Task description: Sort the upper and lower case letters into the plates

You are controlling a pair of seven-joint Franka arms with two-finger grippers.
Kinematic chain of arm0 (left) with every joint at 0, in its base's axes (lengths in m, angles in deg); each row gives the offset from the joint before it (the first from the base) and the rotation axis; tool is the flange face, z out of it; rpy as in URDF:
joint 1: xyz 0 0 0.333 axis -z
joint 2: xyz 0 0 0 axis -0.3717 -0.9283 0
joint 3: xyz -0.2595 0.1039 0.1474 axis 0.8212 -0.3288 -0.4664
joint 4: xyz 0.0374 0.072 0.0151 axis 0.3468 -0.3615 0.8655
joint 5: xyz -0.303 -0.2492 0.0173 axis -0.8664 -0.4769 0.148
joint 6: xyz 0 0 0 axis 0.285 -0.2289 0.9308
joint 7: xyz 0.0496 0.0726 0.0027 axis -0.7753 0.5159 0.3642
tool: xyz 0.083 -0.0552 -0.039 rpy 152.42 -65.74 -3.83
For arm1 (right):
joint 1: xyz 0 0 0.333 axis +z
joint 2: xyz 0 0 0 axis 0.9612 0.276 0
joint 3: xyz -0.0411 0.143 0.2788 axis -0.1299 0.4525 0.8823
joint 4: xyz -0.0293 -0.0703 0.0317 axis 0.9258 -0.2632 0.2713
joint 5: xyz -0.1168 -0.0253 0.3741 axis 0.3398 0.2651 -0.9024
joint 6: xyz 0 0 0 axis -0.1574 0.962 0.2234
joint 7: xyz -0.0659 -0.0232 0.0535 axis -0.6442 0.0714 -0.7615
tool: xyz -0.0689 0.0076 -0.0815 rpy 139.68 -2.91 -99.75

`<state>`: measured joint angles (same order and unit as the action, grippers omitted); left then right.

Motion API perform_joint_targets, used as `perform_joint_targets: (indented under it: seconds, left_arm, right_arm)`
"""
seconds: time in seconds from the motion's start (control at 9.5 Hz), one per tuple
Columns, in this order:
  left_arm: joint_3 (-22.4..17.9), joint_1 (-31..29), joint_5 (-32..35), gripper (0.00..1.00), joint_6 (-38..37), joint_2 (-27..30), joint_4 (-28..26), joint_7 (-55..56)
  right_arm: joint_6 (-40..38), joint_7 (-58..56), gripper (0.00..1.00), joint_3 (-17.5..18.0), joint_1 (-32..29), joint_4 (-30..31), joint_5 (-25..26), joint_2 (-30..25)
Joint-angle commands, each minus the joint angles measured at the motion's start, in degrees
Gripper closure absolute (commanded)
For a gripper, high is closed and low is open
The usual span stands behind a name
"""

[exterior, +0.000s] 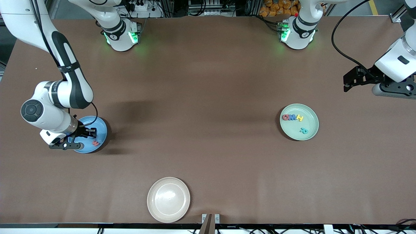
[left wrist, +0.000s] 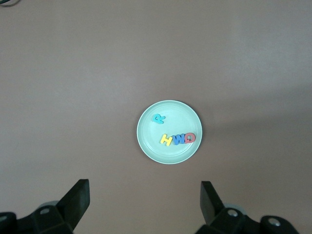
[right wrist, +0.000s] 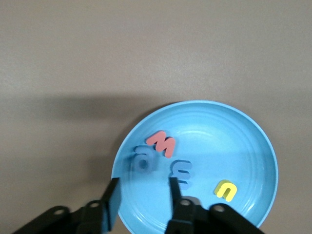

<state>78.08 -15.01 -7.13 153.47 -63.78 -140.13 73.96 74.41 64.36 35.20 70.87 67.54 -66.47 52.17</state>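
Brown table [exterior: 208,97] — blue plate [exterior: 100,125]; pale green plate [exterior: 308,133]; beige plate [exterior: 168,199].

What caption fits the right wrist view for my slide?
Right gripper, fingers parted, over the blue plate holding four small letters.

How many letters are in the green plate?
4 in the pale green plate: red Q, blue M and yellow H touching in a row, teal R apart, nearer the front camera. None seem hidden.
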Motion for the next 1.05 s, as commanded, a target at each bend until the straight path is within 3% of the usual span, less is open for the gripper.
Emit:
perform_joint_targets:
  seconds: [0.0,0.32,0.63,0.95]
  left_arm:
    - [0.2,-0.3,0.5,0.00,-0.5,-0.3,0.9,0.0]
    - [0.2,-0.4,0.5,0.00,-0.5,-0.3,1.0,-0.1]
    - [0.2,-0.4,0.5,0.00,-0.5,-0.3,0.9,-0.1]
    - [0.2,-0.5,0.5,0.00,-0.5,-0.3,0.9,0.0]
  right_arm:
    - [-4.4,-0.2,0.00,0.4,0.1,0.9,0.9,-5.8]
    - [-19.0,-1.5,0.00,0.4,1.7,-1.3,0.7,-17.8]
    - [-40.3,-4.3,0.00,0.7,2.0,-21.8,0.3,-20.0]
    - [-51.8,-4.2,0.00,0.4,2.1,-34.1,-3.7,-20.0]
